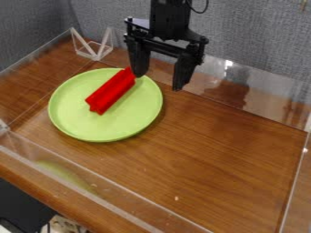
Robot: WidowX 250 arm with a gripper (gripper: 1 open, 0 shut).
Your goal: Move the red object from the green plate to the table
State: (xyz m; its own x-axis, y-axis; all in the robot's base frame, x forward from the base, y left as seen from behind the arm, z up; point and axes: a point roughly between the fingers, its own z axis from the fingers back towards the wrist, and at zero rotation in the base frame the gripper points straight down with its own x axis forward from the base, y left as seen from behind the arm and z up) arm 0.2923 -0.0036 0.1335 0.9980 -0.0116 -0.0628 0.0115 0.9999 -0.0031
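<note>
The red object (111, 91) is a small bright red block lying diagonally on the green plate (85, 123), toward the plate's far side. The round lime-green plate rests on the left half of the glossy wood-grain table (219, 155). My gripper (161, 73) hangs open just beyond the plate's far right rim, black fingers pointing down. Its left finger (140, 62) stands close to the upper end of the red block; nothing is between the fingers.
Clear acrylic walls (145, 205) edge the tabletop on all sides. A small white wire stand (93, 43) sits at the back left corner, behind the plate. A grey wall rises behind the table.
</note>
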